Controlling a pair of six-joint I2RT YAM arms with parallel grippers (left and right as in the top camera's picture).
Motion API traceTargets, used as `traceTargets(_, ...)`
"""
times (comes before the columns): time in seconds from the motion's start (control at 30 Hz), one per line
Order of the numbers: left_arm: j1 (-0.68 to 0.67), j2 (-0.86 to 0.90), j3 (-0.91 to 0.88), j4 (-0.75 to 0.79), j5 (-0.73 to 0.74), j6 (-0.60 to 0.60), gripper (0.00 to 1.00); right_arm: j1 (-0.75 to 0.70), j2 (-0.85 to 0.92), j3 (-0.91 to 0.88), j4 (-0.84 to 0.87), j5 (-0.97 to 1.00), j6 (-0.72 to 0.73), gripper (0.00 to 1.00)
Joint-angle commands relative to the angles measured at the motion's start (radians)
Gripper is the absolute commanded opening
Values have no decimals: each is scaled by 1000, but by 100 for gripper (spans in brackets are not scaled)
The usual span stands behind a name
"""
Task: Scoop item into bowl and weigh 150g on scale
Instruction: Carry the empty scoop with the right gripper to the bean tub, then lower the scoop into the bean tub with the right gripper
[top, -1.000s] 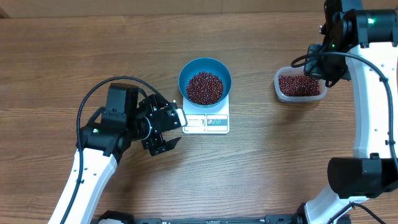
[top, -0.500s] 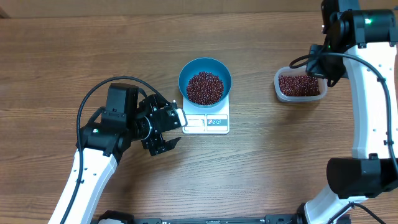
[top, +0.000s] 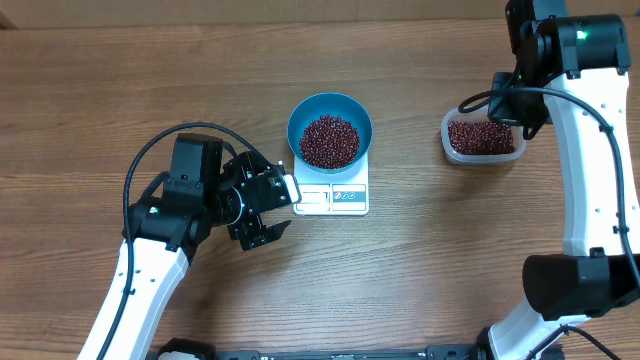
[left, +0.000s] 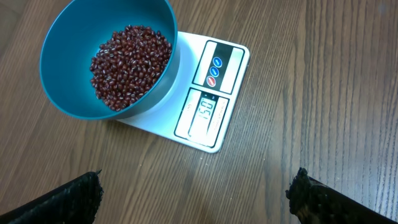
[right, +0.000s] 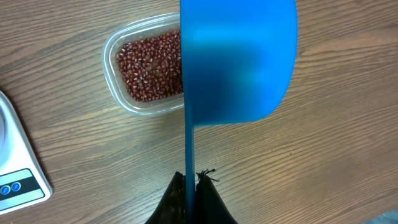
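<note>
Basically done: beans (left: 127, 65) sit in bowl (left: 65, 43) on scale (left: 189, 50) just ahead of wide-apart left claw (top: 285, 208), display (left: 205, 112) seemingly on target; right claw (right: 191, 186) clamps scoop (right: 239, 62).

A brown wood-grain counter (top: 420, 280) carries a flat white square scale (top: 338, 198) and, well apart, a clear rectangular plastic tub (top: 484, 159).

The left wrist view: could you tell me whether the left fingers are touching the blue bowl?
No, both fingers stand wide apart at the frame's bottom, clear of the bowl on the scale.
</note>
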Motion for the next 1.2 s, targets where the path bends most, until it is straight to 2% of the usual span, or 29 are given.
traceTargets(0.0,-7,6,-5,0,8,-10,100,3,-18,24,2,32,5,4)
traceTargets(0.3,-7,6,-5,0,8,-10,100,3,-18,24,6,1,33,4)
traceTargets(0.5,-7,6,-5,0,8,-10,99,-36,-18,8,41,-217,119,4)
traceTargets(0.77,-7,6,-5,0,8,-10,99,-146,-18,-71,106,-288,265,4)
traceTargets(1.17,-7,6,-5,0,8,-10,99,-184,-18,-237,226,-480,292,4)
